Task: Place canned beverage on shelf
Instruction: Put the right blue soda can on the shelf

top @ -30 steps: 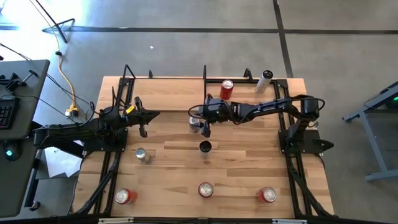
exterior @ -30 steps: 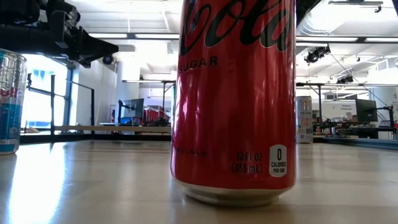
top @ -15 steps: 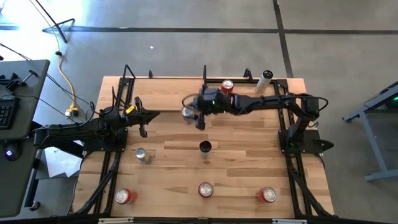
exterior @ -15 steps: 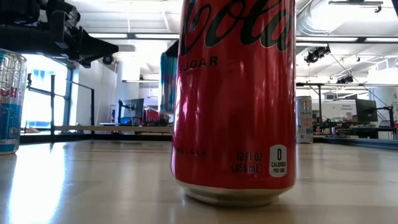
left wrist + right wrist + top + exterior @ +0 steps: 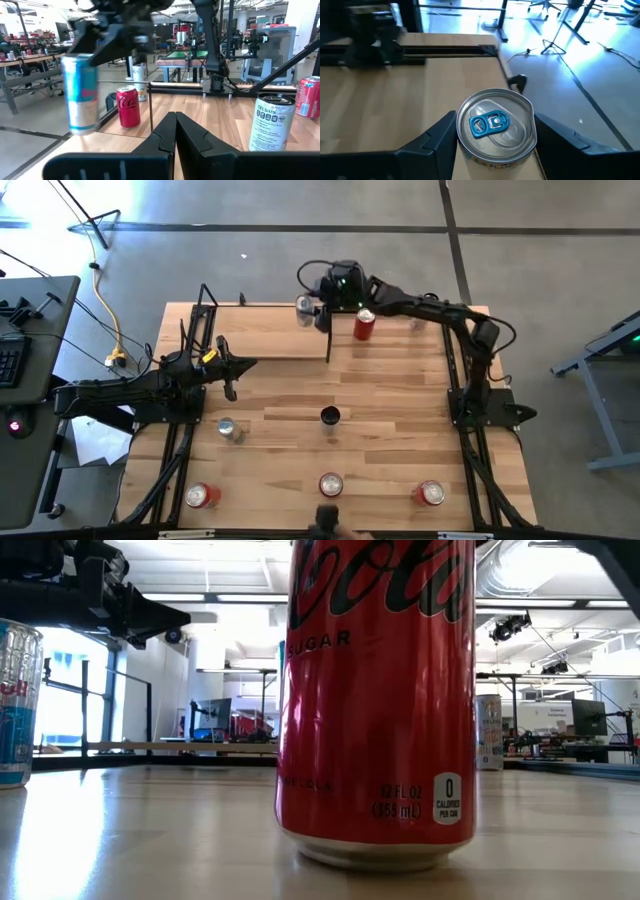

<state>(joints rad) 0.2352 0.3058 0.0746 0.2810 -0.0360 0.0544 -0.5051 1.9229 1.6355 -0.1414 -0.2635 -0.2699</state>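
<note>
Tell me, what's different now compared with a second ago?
The right gripper, holding a silver and blue can the whole time, has carried it from the middle of the table toward the far edge, over the shelf. The can is not set down yet. The left gripper stayed shut beside the shelf, and the red can and the other cans on the table did not move.

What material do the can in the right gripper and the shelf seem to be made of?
Can held by the right gripper: likely aluminium, with a shiny silver lid and blue pull tab. Shelf: apparently pale wood with a matte finish and visible grain; its frame looks like black metal.
</note>
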